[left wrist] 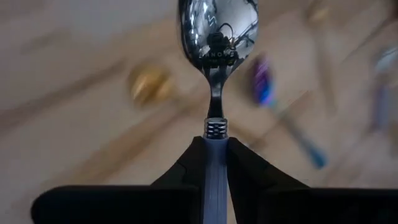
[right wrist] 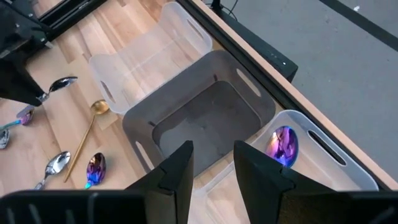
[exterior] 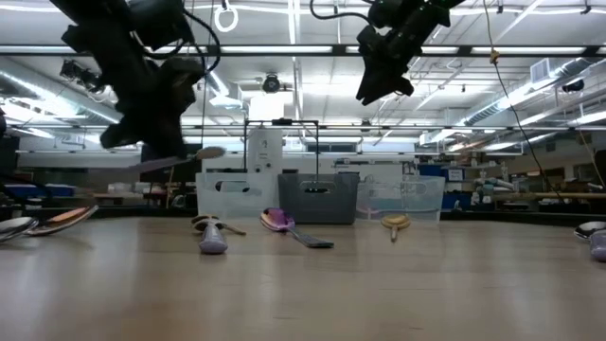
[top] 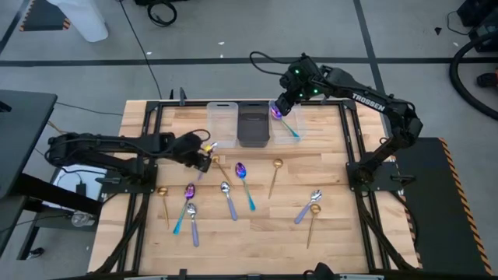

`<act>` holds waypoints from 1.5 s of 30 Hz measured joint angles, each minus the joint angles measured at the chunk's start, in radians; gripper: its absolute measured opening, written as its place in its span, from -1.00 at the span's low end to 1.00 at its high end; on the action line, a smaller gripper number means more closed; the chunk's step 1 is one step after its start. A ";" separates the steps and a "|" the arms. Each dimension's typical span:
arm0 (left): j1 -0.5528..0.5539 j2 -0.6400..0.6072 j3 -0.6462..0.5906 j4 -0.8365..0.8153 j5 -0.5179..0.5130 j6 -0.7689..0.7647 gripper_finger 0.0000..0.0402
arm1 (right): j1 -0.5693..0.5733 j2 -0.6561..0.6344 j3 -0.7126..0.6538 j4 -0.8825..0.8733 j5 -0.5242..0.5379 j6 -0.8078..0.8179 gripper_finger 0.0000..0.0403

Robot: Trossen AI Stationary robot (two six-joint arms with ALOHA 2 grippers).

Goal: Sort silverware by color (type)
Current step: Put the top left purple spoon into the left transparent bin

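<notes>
My left gripper [top: 205, 160] hovers over the table's left-middle, shut on a silver-bowled spoon with a lavender handle [left wrist: 217, 37]; the spoon [exterior: 194, 156] hangs above the wood. My right gripper [right wrist: 211, 168] is open and holds nothing, high above the right-hand clear bin at the far edge. A dark bin stands between two clear bins [top: 222, 120] [top: 286, 124]. In the right-hand clear bin lies a purple-bowled, teal-handled spoon [right wrist: 283, 146]. Several gold, silver and purple spoons lie flat on the table, among them a purple one [top: 243, 173] and a gold one [top: 276, 167]. My left gripper pinches the spoon's lavender handle [left wrist: 214, 165] between its two fingers, just behind the ribbed metal collar. The spoon runs on forward from the fingertips, its bowl [left wrist: 217, 31] out ahead. The fingers slant down from the table's left. The spoon is lifted clear of the table, roughly level.
More spoons lie at the near left [top: 191, 214] and near right [top: 311, 206], and a gold one [top: 220, 165] lies just beside my left gripper. Black frame rails [top: 350, 148] run along the table's sides. Bare wood [top: 264, 233] shows at the near middle.
</notes>
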 joint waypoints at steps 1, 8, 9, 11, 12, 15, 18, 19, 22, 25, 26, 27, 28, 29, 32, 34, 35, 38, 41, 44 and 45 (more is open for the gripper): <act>0.010 0.000 0.000 0.047 0.000 0.014 -0.77 | 0.002 0.000 0.000 0.001 0.001 0.000 -0.38; 0.105 0.000 0.002 0.316 -0.013 0.066 -0.77 | 0.036 0.000 0.000 0.044 0.021 0.027 -0.38; 0.123 0.000 0.002 0.336 -0.016 0.069 -0.77 | 0.043 0.000 0.000 0.050 0.027 0.027 -0.38; 0.158 0.002 0.005 0.357 -0.016 0.094 -0.77 | 0.057 0.000 0.000 0.063 0.035 0.027 -0.38; 0.175 0.011 0.013 0.351 -0.016 0.111 -0.77 | 0.063 0.000 0.000 0.070 0.042 0.027 -0.38; 0.221 0.054 0.061 0.314 -0.012 0.165 -0.77 | 0.080 0.000 0.000 0.092 0.055 0.027 -0.38; 0.266 0.124 0.133 0.271 0.011 0.226 -0.77 | 0.088 0.000 0.000 0.112 0.056 0.026 -0.38; 0.279 0.151 0.157 0.244 0.018 0.248 -0.77 | 0.088 0.000 0.000 0.117 0.056 0.026 -0.38; 0.310 0.232 0.239 0.186 0.038 0.309 -0.77 | 0.088 0.000 0.000 0.117 0.056 0.026 -0.38; 0.329 0.305 0.346 0.121 0.066 0.375 -0.77 | 0.088 0.000 0.000 0.101 0.056 0.027 -0.38; 0.334 0.328 0.378 0.083 0.068 0.399 -0.77 | 0.090 0.001 0.000 0.096 0.056 0.027 -0.38; 0.338 0.355 0.410 0.044 0.069 0.422 -0.77 | 0.091 0.001 0.000 0.090 0.056 0.029 -0.38; 0.344 0.378 0.440 0.020 0.071 0.440 -0.77 | 0.092 0.001 0.000 0.089 0.055 0.034 -0.38; 0.352 0.400 0.468 -0.007 0.071 0.460 -0.77 | 0.093 0.001 0.000 0.089 0.054 0.040 -0.38; 0.381 0.459 0.531 -0.062 0.074 0.507 -0.77 | 0.099 0.001 0.000 0.090 0.053 0.051 -0.38; 0.400 0.495 0.544 -0.094 0.075 0.528 -0.77 | 0.105 0.001 0.000 0.093 0.053 0.051 -0.38; 0.411 0.512 0.545 -0.097 0.075 0.534 -0.77 | 0.108 0.001 0.000 0.097 0.053 0.051 -0.38; 0.440 0.557 0.546 -0.131 0.076 0.575 -0.77 | 0.119 0.001 0.000 0.098 0.053 0.051 -0.38; 0.456 0.605 0.546 -0.155 0.073 0.613 -0.77 | 0.130 0.001 0.000 0.098 0.068 0.050 -0.38; 0.457 0.643 0.546 -0.148 0.066 0.633 -0.77 | 0.138 0.001 0.000 0.101 0.080 0.045 -0.38; 0.455 0.656 0.546 -0.150 0.066 0.633 -0.77 | 0.138 0.001 0.000 0.104 0.080 0.045 -0.38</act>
